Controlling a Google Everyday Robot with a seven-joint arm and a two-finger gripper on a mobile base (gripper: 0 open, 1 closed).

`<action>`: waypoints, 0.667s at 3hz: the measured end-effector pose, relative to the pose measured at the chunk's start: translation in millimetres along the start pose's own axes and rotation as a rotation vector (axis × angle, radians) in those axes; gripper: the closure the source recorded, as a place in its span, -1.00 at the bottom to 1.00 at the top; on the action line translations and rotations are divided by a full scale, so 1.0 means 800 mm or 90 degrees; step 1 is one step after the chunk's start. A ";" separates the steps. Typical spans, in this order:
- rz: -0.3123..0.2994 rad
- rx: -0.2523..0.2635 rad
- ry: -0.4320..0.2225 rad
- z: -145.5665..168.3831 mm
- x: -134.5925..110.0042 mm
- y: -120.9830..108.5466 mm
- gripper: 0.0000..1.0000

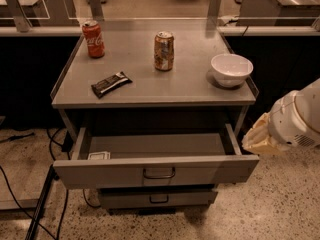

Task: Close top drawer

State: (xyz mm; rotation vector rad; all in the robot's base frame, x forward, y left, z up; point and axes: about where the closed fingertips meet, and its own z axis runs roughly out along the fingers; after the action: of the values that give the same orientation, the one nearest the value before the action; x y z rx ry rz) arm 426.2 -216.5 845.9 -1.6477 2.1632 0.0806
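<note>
The top drawer (115, 173) is a wide grey metal drawer pulled far out from under the table top, with a small dark loop handle (159, 173) at the centre of its front panel. A small white item (98, 155) lies in its front left corner. My gripper (260, 138) shows as a cream-coloured end of the white arm (300, 119) at the right edge, just beside the drawer's right front corner and a little above it. It does not touch the handle.
On the grey table top (190, 86) stand a red soda can (93, 39), a brown can (163, 51) and a white bowl (231, 69), and a dark snack bar (111, 84) lies there. A narrower lower drawer (157, 198) sits below. Cables (30, 204) run on the floor at left.
</note>
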 end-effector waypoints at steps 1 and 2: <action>0.000 0.000 0.001 0.000 0.000 0.000 1.00; -0.009 -0.003 0.010 0.024 0.023 0.013 1.00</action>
State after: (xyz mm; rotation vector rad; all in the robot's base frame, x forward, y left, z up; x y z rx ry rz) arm 418.6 -224.2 819.7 -1.6714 2.1646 0.0695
